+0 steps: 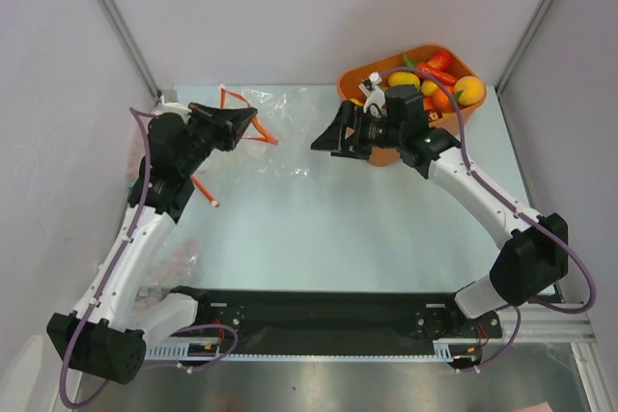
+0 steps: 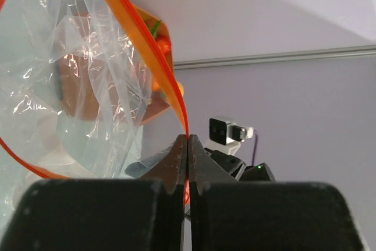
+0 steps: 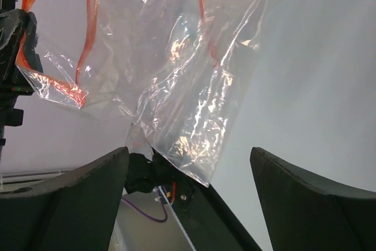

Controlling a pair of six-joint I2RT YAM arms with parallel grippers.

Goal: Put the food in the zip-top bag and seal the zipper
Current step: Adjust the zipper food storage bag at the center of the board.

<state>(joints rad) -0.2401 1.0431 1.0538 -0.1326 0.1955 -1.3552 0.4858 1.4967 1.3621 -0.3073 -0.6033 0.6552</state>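
the left gripper (image 2: pixel 187 145) is pinched shut on the zipper (image 2: pixel 154 51), holding the zip-top bag (image 1: pixel 290 124) above the table (image 1: pixel 338 229). the right gripper (image 3: pixel 189 160) gapes open just before the bag's crinkled film. the food (image 1: pixel 439 79) lies in the orange tub (image 1: pixel 355 76), partly hidden by the right arm.

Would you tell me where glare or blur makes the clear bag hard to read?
Top external: the zip-top bag almost vanishes against the pale table. Left wrist: white glints on the film, zipper crisp. Right wrist: bright streaky reflections across it.
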